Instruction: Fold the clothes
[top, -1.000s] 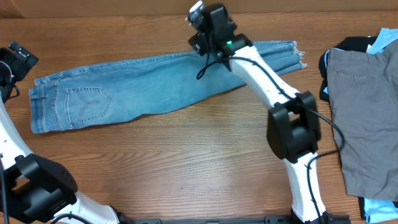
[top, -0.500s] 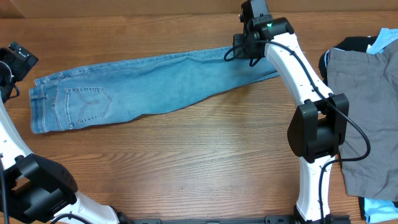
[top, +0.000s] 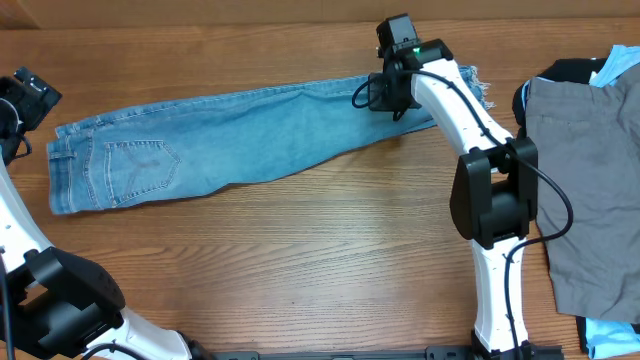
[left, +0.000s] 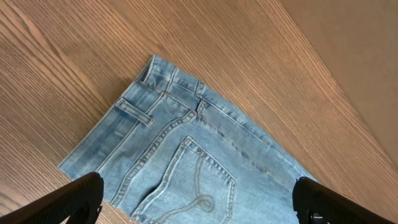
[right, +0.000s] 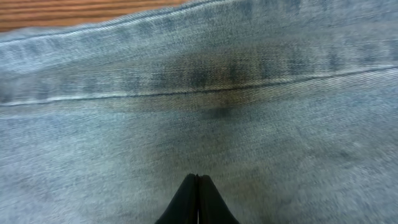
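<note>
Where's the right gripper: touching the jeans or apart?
Cannot tell. Right wrist view shows the right gripper shut over the blurred jeans; neither contact nor gap shows plainly. Overhead hides the tips.

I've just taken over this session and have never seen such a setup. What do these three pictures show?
Two robot arms stand at a wooden table, each ending in a two-finger gripper. The wide picture comes from a fixed camera above the table. The other two come from cameras on the wrists. Blue jeans lie flat across the table, and a pile topped by grey trousers sits at the right edge. The left gripper is open and holds nothing, and its camera looks down on the waist end of the jeans. The right gripper is shut, low over the leg end of the jeans. The pictures do not show whether it has pinched any cloth.
</note>
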